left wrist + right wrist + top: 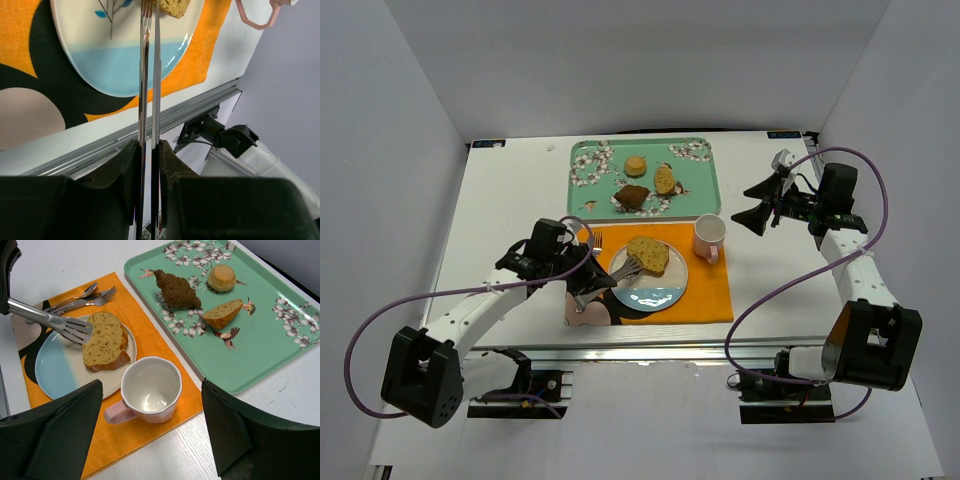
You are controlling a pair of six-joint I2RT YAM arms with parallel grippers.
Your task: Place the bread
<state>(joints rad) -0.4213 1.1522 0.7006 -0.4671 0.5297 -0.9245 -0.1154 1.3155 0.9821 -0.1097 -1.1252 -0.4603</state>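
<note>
The bread (648,255), a golden-tan slice with a brown crust, lies flat on the white-and-blue plate (655,295). It also shows in the right wrist view (105,340) and at the top edge of the left wrist view (175,6). My left gripper (578,288) (150,150) is shut on metal tongs (615,277) (150,75). The tongs' blades are nearly closed, and their tips (75,327) rest at the bread's left edge, not around it. My right gripper (760,208) (151,385) is open and empty, hovering right of the mug.
A pink-handled white mug (709,237) stands on the orange placemat (705,290) beside the plate. A fork and spoon (85,295) lie at the mat's far-left side. The green tray (700,190) behind holds a dark brown chunk (632,196), a round bun (635,165) and a small yellowish slice (666,179).
</note>
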